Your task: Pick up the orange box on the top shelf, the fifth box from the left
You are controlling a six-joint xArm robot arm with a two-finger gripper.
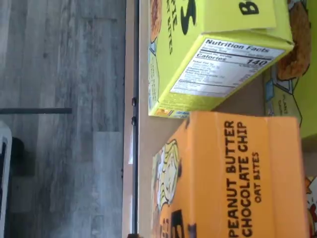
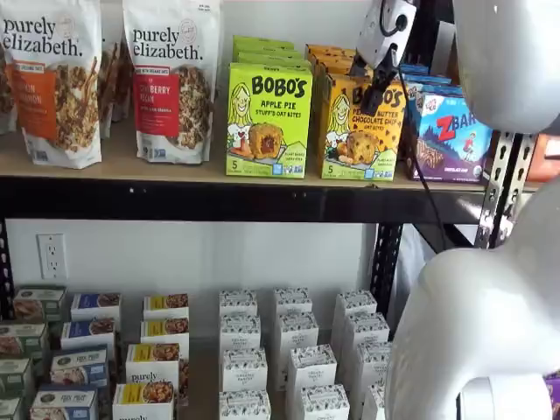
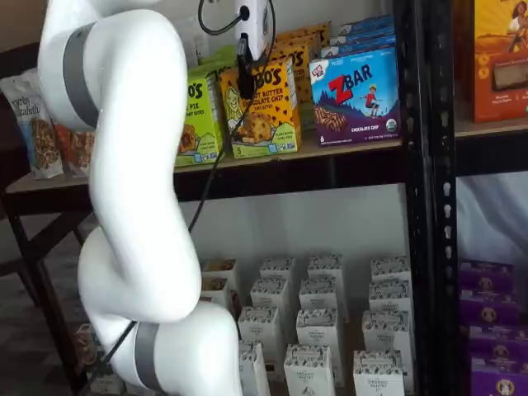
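Note:
The orange box (image 2: 357,131) stands upright at the front of the top shelf (image 2: 175,199), between the lime-green Bobo's Apple Pie box (image 2: 268,122) and the blue ZBar box (image 2: 451,131). It also shows in a shelf view (image 3: 266,115) and fills much of the wrist view (image 1: 233,178), with "PEANUT BUTTER CHOCOLATE CHIP" readable. My gripper (image 2: 374,92) hangs in front of the orange box's upper part. Its black fingers also show in a shelf view (image 3: 246,82). No gap between the fingers shows, and no box is in them.
More orange boxes stand in a row behind the front one. Purely Elizabeth bags (image 2: 171,79) stand at the shelf's left. A black upright (image 3: 421,165) rises right of the ZBar box (image 3: 356,95). Small white boxes (image 2: 289,350) fill the lower surface. My white arm (image 3: 132,206) stands before the shelves.

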